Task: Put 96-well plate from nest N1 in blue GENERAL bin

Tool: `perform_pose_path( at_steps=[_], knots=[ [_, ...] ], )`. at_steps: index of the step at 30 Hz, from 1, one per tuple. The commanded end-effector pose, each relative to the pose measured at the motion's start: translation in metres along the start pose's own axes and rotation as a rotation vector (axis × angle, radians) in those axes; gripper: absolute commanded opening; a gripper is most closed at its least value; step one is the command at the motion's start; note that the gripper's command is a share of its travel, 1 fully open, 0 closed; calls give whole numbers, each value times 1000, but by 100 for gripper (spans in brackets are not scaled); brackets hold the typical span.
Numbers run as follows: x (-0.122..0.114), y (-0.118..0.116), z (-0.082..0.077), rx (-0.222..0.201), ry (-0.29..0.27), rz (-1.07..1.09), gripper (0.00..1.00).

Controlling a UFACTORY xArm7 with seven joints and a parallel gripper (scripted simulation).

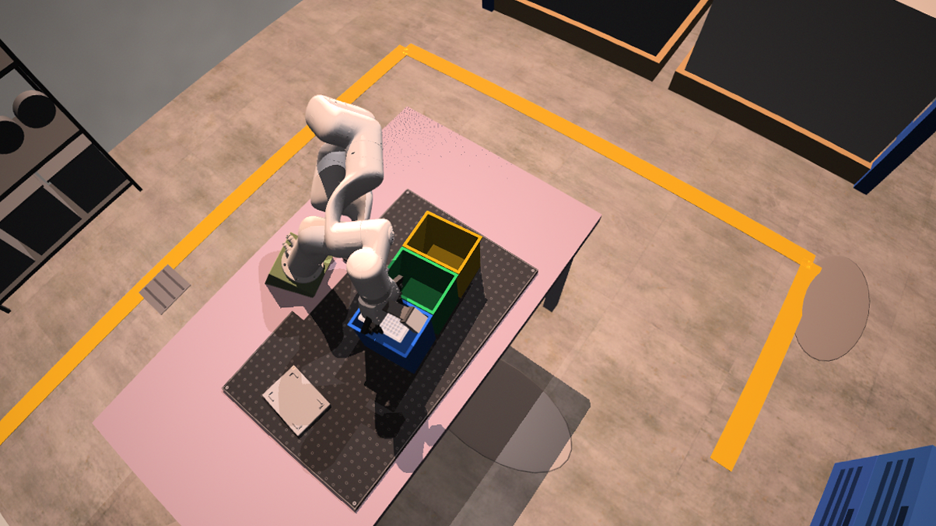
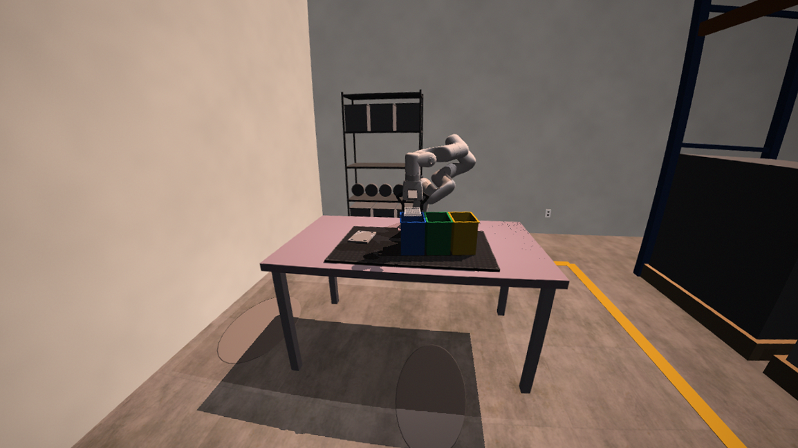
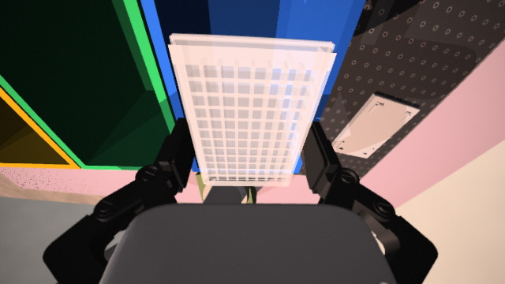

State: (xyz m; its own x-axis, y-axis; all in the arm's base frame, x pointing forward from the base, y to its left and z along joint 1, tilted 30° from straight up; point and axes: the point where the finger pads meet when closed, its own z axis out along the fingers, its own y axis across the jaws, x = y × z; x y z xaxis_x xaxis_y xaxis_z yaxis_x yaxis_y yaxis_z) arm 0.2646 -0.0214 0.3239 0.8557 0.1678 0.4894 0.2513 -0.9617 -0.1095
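Note:
My gripper point(image 3: 248, 134) is shut on the clear 96-well plate point(image 3: 250, 108), its two black fingers on the plate's long sides. The plate hangs over the mouth of the blue bin point(image 3: 252, 24), above its rim. In the overhead view the plate point(image 1: 394, 325) and gripper point(image 1: 379, 324) sit over the blue bin point(image 1: 390, 339), the nearest of the row. From the side view the plate point(image 2: 412, 211) is just above the blue bin point(image 2: 412, 234). The plate nest N1 point(image 1: 295, 400) lies empty on the dark mat, also seen in the wrist view point(image 3: 375, 125).
The green bin point(image 1: 423, 284) stands against the blue one, and the yellow bin point(image 1: 445, 244) beyond it; all three are upright. The arm's base point(image 1: 297, 270) is at the table's back edge. The dark perforated mat point(image 1: 364, 376) lies under bins and nest.

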Motion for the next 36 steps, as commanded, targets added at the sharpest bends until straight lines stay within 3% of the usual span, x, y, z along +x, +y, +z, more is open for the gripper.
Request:
perform_pose_path(
  at_steps=[1,36],
  knots=[
    [1,0,0,-1,3,-1,0],
    [1,0,5,-1,3,-1,0]
  ],
)
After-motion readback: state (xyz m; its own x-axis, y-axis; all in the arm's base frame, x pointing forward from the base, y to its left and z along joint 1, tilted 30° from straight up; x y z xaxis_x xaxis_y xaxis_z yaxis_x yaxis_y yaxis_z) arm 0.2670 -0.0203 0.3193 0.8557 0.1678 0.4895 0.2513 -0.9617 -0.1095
